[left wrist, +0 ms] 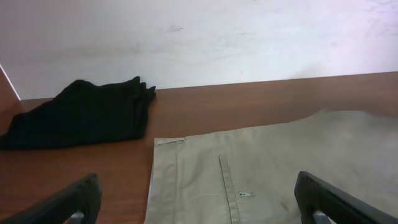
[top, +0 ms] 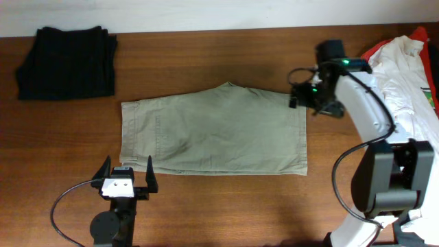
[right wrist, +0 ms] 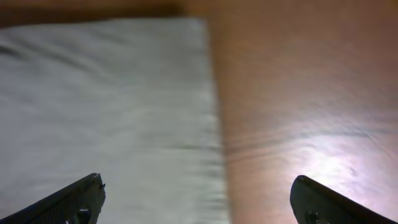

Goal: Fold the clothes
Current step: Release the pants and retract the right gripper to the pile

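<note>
The khaki-beige trousers [top: 214, 130] lie folded flat in the middle of the brown table, long side left to right. My left gripper [top: 127, 169] is open and empty at the front left, just off the cloth's near left corner; its wrist view shows the trousers' seam and hem [left wrist: 261, 168] between the fingers [left wrist: 199, 202]. My right gripper [top: 300, 98] is open and empty above the trousers' far right corner; its blurred wrist view shows the cloth's edge [right wrist: 112, 118] running between the fingers [right wrist: 199, 202].
A folded black garment [top: 66, 62] lies at the far left, also in the left wrist view [left wrist: 81, 115]. A white T-shirt [top: 405, 75] with a red cloth [top: 424, 38] lies at the right edge behind the right arm.
</note>
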Controlling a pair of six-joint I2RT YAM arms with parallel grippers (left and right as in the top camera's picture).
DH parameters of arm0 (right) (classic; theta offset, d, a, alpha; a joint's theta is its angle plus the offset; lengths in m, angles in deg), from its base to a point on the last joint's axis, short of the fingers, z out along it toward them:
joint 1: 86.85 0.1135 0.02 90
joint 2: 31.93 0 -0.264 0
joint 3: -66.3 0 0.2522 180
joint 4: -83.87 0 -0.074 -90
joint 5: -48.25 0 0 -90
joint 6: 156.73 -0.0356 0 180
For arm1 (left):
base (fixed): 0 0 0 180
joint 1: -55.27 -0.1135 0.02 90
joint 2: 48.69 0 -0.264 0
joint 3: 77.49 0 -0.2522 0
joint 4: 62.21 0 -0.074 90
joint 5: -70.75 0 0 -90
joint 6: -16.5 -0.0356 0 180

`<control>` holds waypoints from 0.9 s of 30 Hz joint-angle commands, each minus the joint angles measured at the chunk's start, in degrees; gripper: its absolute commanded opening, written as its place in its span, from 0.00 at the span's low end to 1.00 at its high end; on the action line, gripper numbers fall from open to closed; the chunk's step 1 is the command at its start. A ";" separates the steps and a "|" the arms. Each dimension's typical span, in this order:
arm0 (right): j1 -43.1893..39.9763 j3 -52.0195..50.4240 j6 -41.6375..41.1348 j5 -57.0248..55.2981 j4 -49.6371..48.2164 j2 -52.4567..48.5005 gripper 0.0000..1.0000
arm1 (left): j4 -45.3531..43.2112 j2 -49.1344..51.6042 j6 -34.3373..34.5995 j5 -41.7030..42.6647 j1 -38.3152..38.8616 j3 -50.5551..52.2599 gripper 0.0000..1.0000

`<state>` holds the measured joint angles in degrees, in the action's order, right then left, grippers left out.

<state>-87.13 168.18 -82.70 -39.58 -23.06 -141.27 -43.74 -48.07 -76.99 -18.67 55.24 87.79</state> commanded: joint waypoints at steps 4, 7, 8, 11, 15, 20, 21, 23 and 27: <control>-0.85 -7.85 1.20 1.29 -4.28 -0.66 1.00 | 0.00 -0.22 -0.70 -0.39 -0.24 0.46 0.99; -0.02 -9.62 1.22 1.49 -5.49 -0.68 0.96 | 0.02 -0.22 -0.70 -0.39 -0.24 0.46 0.99; 0.26 -10.21 1.38 1.42 -6.08 -0.68 0.90 | 0.02 -0.22 -0.70 -0.39 -0.24 0.46 0.99; 0.37 -13.51 1.84 1.51 -9.03 -0.70 0.80 | 0.02 -0.22 -0.70 -0.39 -0.24 0.46 0.99; 0.37 -18.51 1.84 2.54 -13.84 -0.70 0.80 | 0.02 -0.22 -0.70 -0.39 -0.24 0.46 0.99; 0.52 -20.41 1.84 4.31 -15.96 -0.70 0.80 | 0.02 -0.22 -0.70 -0.39 -0.24 0.46 0.99; 0.68 -20.46 1.84 4.31 -16.06 -0.70 0.78 | 0.02 -0.22 -0.70 -0.39 -0.24 0.46 0.99; 1.05 -20.52 1.81 4.57 -16.33 -0.70 0.72 | 0.02 -0.22 -0.70 -0.42 -0.24 0.46 0.99; 2.21 -20.52 1.79 4.72 -16.72 -0.70 0.56 | 0.02 -0.22 -0.70 -0.39 -0.24 0.46 0.99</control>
<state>-86.49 148.44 -81.24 -36.25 -39.43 -141.70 -43.74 -48.07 -76.99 -18.69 55.22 87.82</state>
